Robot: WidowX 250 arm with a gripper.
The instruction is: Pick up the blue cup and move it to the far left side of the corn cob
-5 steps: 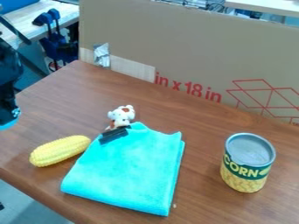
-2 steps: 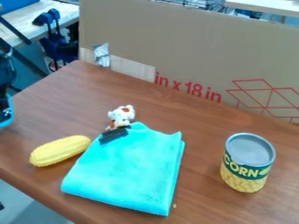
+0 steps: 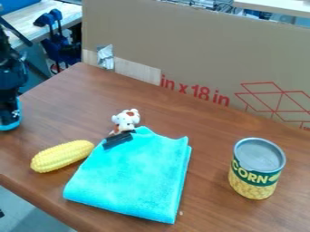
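Note:
At the left edge of the camera view is the black gripper (image 3: 8, 118), a blue band at its lower end, apart from every object. Nearest to it lies a yellow corn cob (image 3: 62, 156) near the table's left edge. A folded turquoise cloth (image 3: 133, 174) is spread right of the cob. A small white and brown toy animal (image 3: 126, 120) sits at the cloth's top corner, beside a black clip-like piece (image 3: 118, 139) resting on that corner. Farther right stands a corn can (image 3: 257, 168), upright.
The brown wooden table (image 3: 181, 115) is bounded behind by a tall cardboard panel (image 3: 194, 50) with red print. Behind the table's far left corner are blue clamps (image 3: 57, 43) by another bench.
The arm first slid left, partly out of the view, then came back rightward at the left edge. The objects on the table have stayed put.

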